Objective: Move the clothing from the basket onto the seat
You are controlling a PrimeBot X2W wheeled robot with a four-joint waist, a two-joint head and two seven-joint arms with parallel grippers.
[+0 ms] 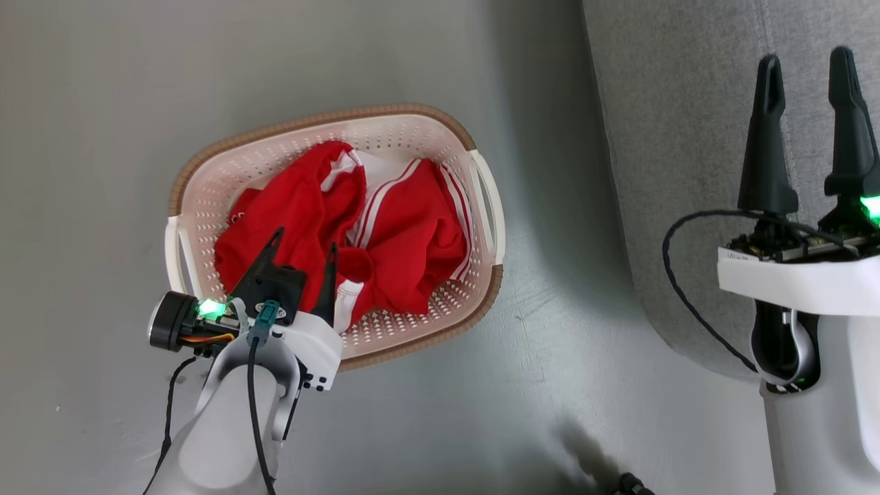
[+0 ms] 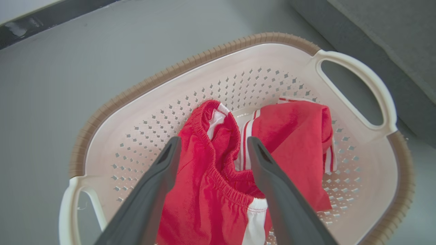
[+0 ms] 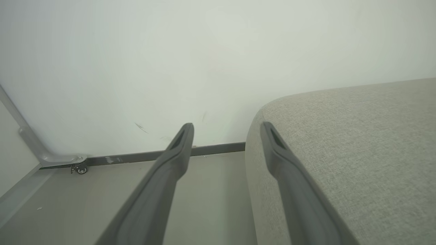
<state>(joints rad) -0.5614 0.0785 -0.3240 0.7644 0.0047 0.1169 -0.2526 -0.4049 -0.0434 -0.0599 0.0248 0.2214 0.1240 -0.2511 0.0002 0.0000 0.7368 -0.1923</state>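
Our left gripper (image 1: 306,238) gapes wide over the clothing (image 1: 405,234) in the basket (image 1: 309,124); our right gripper (image 1: 806,55) gapes wide, empty; its wrist print (image 1: 739,256) is unreadably small.

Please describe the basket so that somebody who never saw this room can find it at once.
Find the large grey seat on the right of the head view; the basket stands on the grey floor just left of it. Its cream-white perforated walls, brown rim and load of bright red clothing set it apart.
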